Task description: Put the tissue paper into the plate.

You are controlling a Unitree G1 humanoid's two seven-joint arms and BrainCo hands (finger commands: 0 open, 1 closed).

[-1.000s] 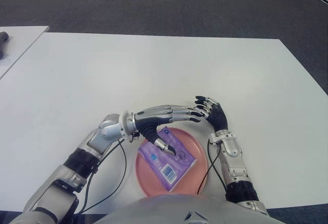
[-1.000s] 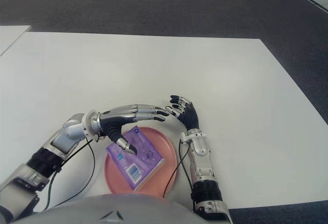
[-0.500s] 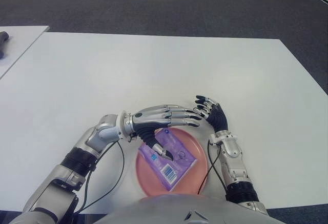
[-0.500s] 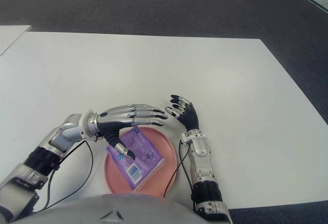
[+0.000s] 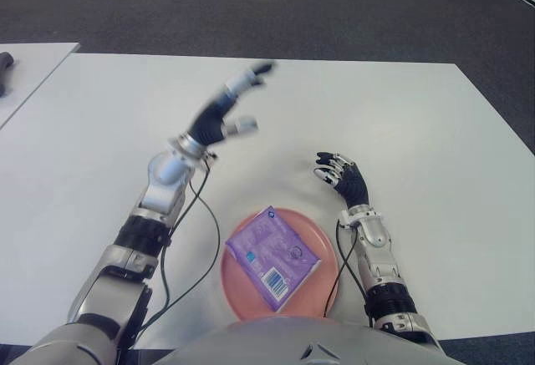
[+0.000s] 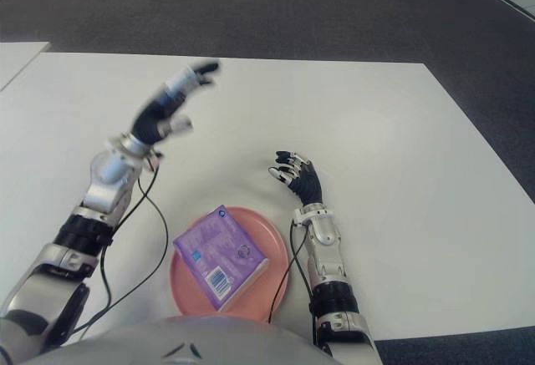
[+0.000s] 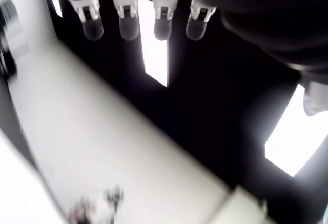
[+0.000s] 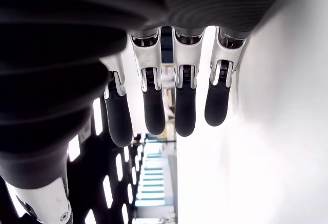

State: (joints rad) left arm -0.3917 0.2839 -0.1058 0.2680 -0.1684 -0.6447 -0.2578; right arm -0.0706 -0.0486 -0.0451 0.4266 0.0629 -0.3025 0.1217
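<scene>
The tissue paper (image 5: 273,256) lies flat in the plate (image 5: 322,240) at the counter's (image 5: 401,114) near edge, so the task looks done; the left hand (image 5: 224,116) is raised, fingers apart and empty; the right hand (image 5: 344,179) beside the plate, fingers loosely spread, holds nothing.

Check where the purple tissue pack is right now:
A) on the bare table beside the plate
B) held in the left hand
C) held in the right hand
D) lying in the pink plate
D. The purple tissue pack lies flat in the pink plate, with the left hand raised open above the table and the right hand open beside the plate, neither touching it.
</scene>
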